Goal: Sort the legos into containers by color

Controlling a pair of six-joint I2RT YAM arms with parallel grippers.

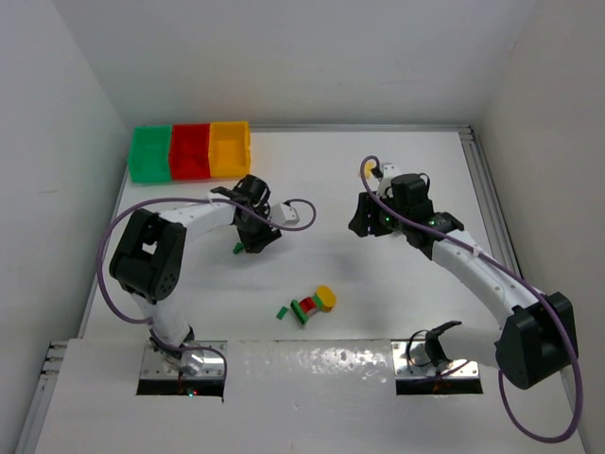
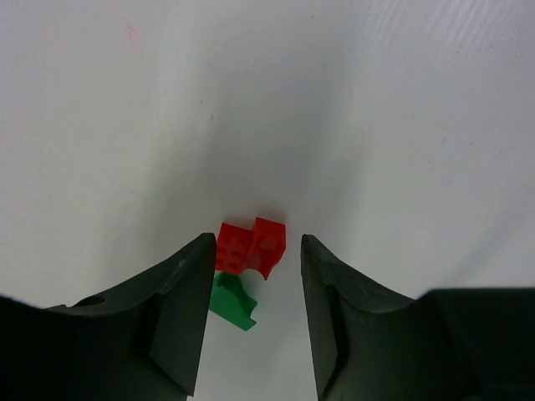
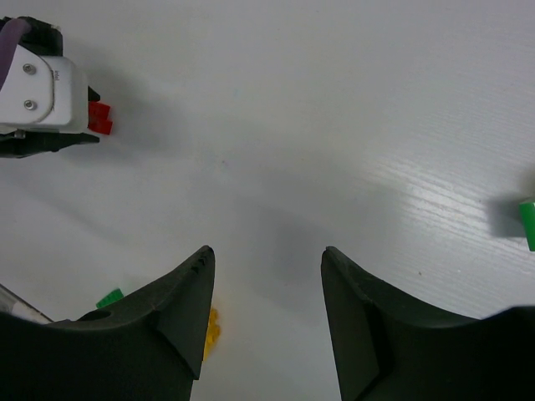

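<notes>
- The left pincer [image 2: 259, 247] points down at the tabletop [image 1: 378, 284]. Its two fingers are apart.
- A red lego [image 2: 251, 248] lies on the tabletop between the finger tips. It is right by the left finger, and there is a gap on the other side. The pincer is not squeezing it.
- A green lego [image 2: 232, 302] lies just beside the red one, close to the left finger.
- The right pincer [image 3: 267, 255] hangs over a bare white spot. Its fingers are apart too, and there is nothing between them.
- A yellow lego [image 3: 211, 330] peeks out by the right pincer's left finger. A small green bit [image 3: 109, 298] is near it.
- One more green lego [image 3: 527, 224] sits at the right edge of the right wrist view.
- From above, three little pieces lie close together near the front of the tabletop: a flat green piece [image 1: 283, 311], a red and green piece [image 1: 306, 307] and a round yellow piece [image 1: 325, 298].
- The bins stand joined in a row in the far left corner: the green bin [image 1: 150, 153], the red bin [image 1: 190, 149] and the yellow bin [image 1: 230, 147]. They are well apart from both pincers.
</notes>
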